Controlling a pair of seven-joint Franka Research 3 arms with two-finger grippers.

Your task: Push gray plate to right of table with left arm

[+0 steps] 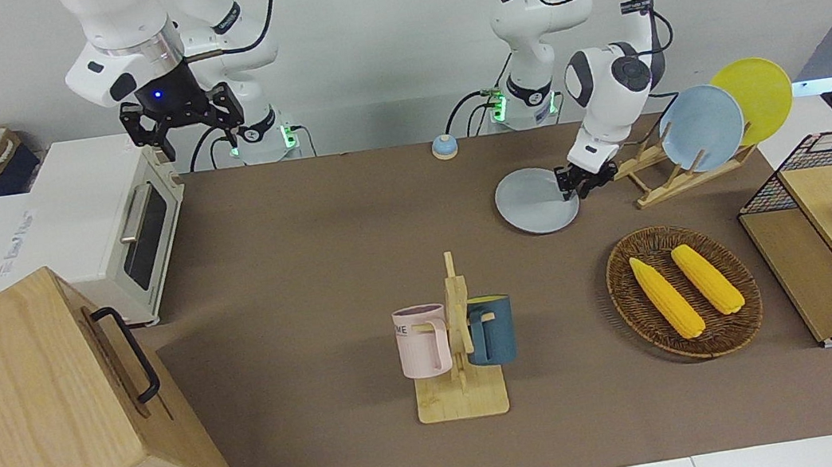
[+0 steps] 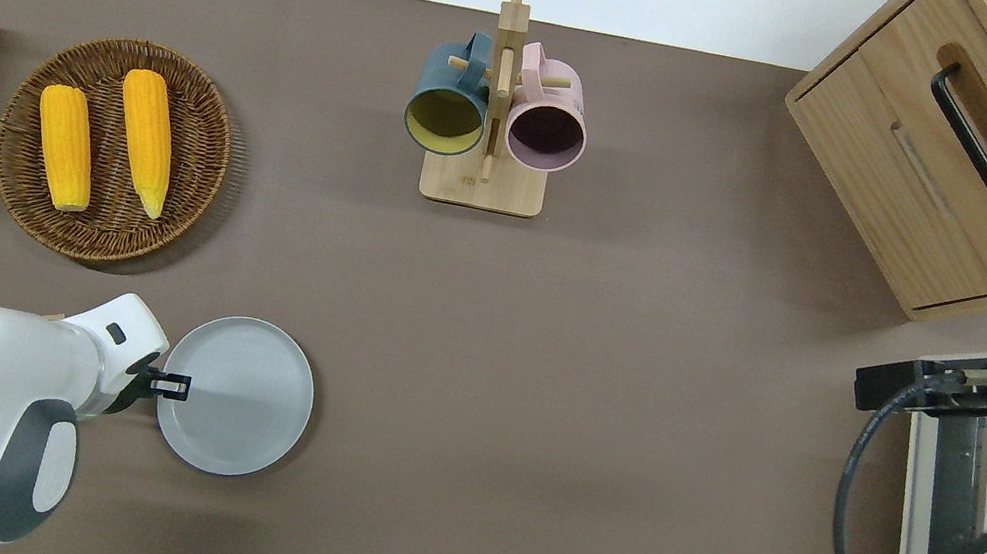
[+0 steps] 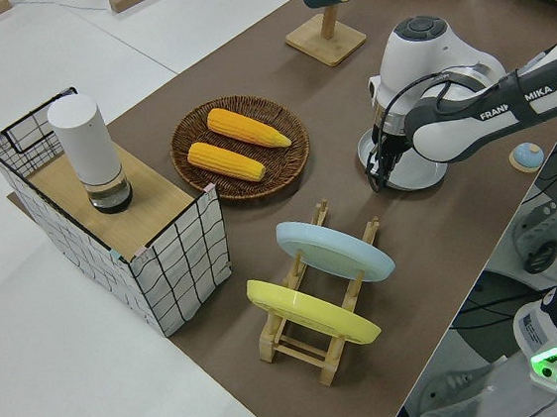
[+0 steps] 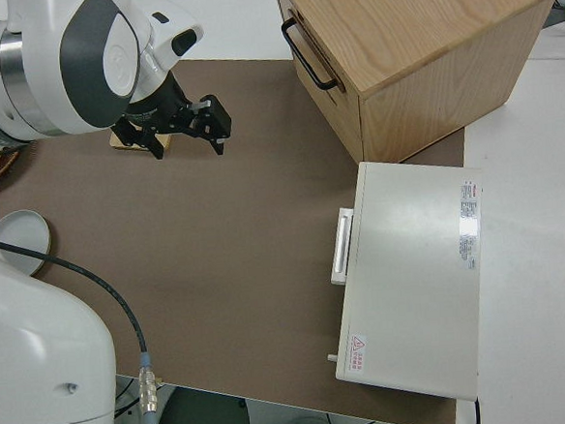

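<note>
On the worktop (image 2: 596,387), the left gripper (image 2: 172,385) sits narrowed at the gray plate (image 2: 243,401) rim, gripping it. The right arm is parked, its gripper (image 1: 182,120) spread wide and empty.

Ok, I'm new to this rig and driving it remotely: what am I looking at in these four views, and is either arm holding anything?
Two white robot arms work at a brown table. One camera faces them, one looks straight down, and one sits at each end. The left gripper is down at the edge of the gray plate, on the side toward the left arm's end; it holds the plate's rim. The right gripper is parked, open and empty. Also on the table: a basket with two corn cobs, a mug stand, a plate rack, a wooden cabinet and a toaster oven.
</note>
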